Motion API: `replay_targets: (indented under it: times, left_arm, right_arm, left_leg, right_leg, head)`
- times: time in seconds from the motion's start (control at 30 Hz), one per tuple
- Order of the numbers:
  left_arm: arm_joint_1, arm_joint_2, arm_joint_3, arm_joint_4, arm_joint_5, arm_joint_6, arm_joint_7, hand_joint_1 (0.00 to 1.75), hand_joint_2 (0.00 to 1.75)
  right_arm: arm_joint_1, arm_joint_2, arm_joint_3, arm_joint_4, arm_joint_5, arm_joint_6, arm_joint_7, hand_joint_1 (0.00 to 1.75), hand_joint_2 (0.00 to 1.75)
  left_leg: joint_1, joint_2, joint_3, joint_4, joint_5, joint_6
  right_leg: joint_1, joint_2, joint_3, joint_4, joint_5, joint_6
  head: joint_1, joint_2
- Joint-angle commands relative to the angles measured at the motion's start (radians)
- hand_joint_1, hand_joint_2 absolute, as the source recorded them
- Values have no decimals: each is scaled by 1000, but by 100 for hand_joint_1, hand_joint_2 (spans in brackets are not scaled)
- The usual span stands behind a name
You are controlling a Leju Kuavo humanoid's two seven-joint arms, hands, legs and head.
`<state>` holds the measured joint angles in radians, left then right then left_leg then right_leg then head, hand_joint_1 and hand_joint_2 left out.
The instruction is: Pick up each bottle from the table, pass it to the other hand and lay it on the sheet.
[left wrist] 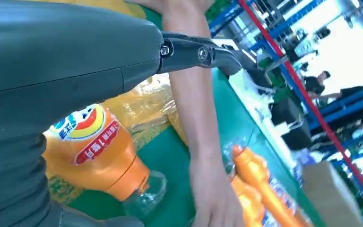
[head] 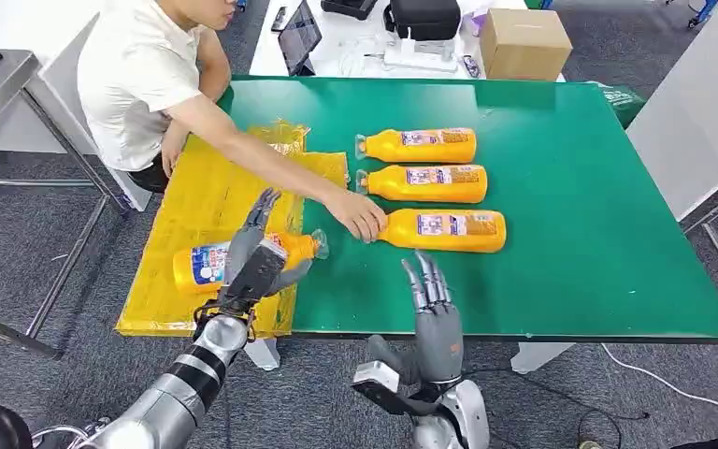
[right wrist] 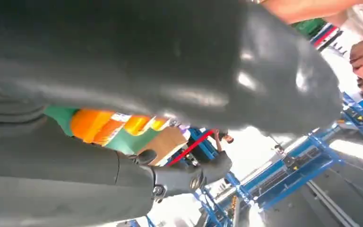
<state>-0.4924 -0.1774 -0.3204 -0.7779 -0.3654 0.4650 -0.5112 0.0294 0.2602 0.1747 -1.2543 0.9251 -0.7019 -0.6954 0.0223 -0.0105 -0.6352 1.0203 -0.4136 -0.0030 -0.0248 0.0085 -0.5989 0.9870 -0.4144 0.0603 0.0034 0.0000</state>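
Note:
An orange bottle [head: 196,265] with a clear cap lies on its side on the yellow sheet [head: 196,187] at the table's left. My left hand [head: 257,253] hovers just over its neck end with fingers stretched out, gripping nothing; the left wrist view has the bottle [left wrist: 94,151] beneath the palm. Three more orange bottles lie in a row on the green table [head: 598,234]: far [head: 421,145], middle [head: 425,183] and near [head: 449,230]. My right hand [head: 433,304] stands at the table's front edge, fingers straight and apart, just short of the near bottle.
A seated person reaches across the sheet, their hand [head: 360,215] on the near bottle's cap end, the forearm passing close by my left hand. Behind the table are a cardboard box [head: 524,42], a tablet [head: 299,36] and a black bag [head: 425,17].

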Motion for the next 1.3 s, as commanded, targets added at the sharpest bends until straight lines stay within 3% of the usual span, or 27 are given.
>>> replay_targets:
  times: [0.03, 0.13, 0.27, 0.37, 0.47, 0.53, 0.8, 1.0, 1.2, 1.3]
  left_arm:
    - [208, -92, 151, -332, 429, -147, -162, 0, 175]
    - [281, -80, 101, -427, 565, -205, -100, 0, 175]
    - [281, -80, 101, -427, 565, -205, -100, 0, 175]
    - [285, -74, 57, -411, 625, -240, -79, 0, 175]
    - [303, -76, 24, -413, 621, -228, -80, 0, 175]
    - [329, -60, -61, -406, 495, -142, -131, 0, 175]
    - [349, -72, -78, -399, 485, -126, -148, 0, 175]
    - [304, -39, -164, -354, 420, -81, -81, 0, 175]
    - [262, -28, -155, -307, 407, -104, 14, 0, 175]
    - [265, -34, -155, -305, 406, -104, 19, 0, 175]
  right_arm:
    - [-51, -24, -205, 73, 126, 4, -3, 0, 175]
    - [-108, -51, -296, 55, 216, 4, -3, 0, 175]
    - [-108, -51, -296, 55, 216, 4, -3, 0, 175]
    - [-142, -46, -391, 113, 348, 4, -3, 0, 175]
    - [-163, -65, -418, 169, 345, 4, -3, 0, 175]
    - [-186, -100, -408, 226, 420, 4, 75, 0, 175]
    - [-196, -106, -403, 236, 418, 4, 81, 0, 175]
    - [-304, -202, -229, 470, 489, 4, 352, 0, 175]
    - [-418, -268, -85, 714, 473, 5, 513, 0, 175]
    - [-437, -278, -53, 749, 473, 29, 549, 0, 175]
  left_leg:
    - [1, 1, 7, -2, -2, 3]
    - [-1, 3, 3, -1, -2, 2]
    - [0, 1, 3, 0, -2, 2]
    - [0, 1, 4, 0, -2, 2]
    - [0, 0, 2, -1, -1, 1]
    - [0, 0, 3, -1, -1, 2]
    - [-1, 2, 4, -1, -2, 2]
    - [-1, 2, 2, -1, -1, 2]
    - [-1, 4, 2, -1, -1, 2]
    - [0, 5, 9, -3, -2, 3]
  right_leg:
    - [2, -1, 8, -3, -1, -4]
    - [0, 2, 3, -2, -1, -2]
    - [1, -1, 3, -1, -1, -2]
    - [1, 0, 4, -1, -1, -3]
    - [0, -1, 3, -2, 0, -2]
    - [0, -1, 3, -2, 0, -1]
    - [0, 0, 5, -2, -1, -3]
    - [0, 1, 2, -2, 0, -1]
    - [0, 3, 3, -2, 1, -1]
    - [1, 3, 9, -5, 1, -5]
  head:
    - [-1, 0]
    - [-1, 0]
    - [0, 0]
    - [0, 0]
    - [0, 0]
    - [-1, 0]
    - [-1, 0]
    - [0, 0]
    - [0, 0]
    - [0, 0]
